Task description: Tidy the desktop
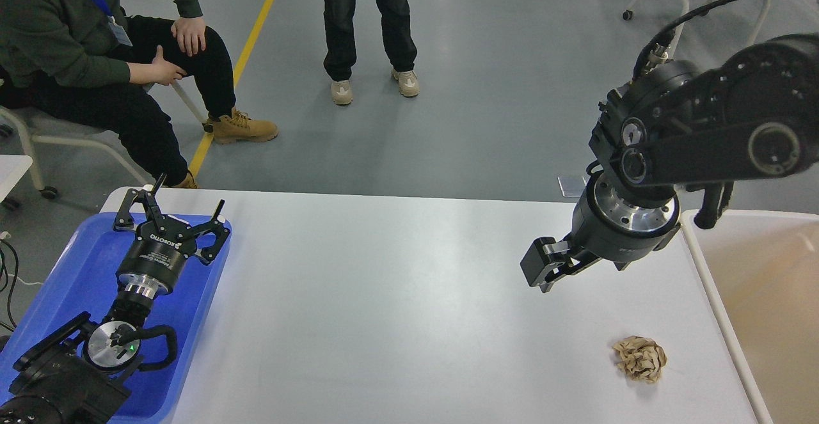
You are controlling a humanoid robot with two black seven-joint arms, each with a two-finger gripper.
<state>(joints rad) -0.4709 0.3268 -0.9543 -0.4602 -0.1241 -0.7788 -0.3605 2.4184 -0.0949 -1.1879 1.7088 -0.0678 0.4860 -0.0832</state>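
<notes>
The left gripper [167, 203] sits at the left of the frame, its two fingers spread wide and holding nothing; it hangs over the far end of a blue plastic tray [64, 283] that fills the lower left corner, and the black arm behind it runs down to the bottom left edge; the tray lies on the left end of the desktop [384, 315], overhanging that end. The right gripper [544, 267] hangs at the right of the frame, turned down and to the left, seen dark and nearly end-on; whether its fingers are spread or pressed together cannot be told; its bulky black arm enters from the upper right with a cable looping above it. Below and to the right of that gripper, well apart from it, a crumpled ball of brown paper [640, 359] lies on the white surface near the lower right; just beside the desktop's right edge stands a beige bin [704, 270] with a cream rim, cut off by the frame. The desktop itself, white and smooth with rounded corners, spans the lower half of the frame from tray to bin. Beyond it lies grey floor with a yellow line; a seated person [96, 59] in tan boots occupies the upper left, and a standing person's legs [368, 21] show at the top centre.
</notes>
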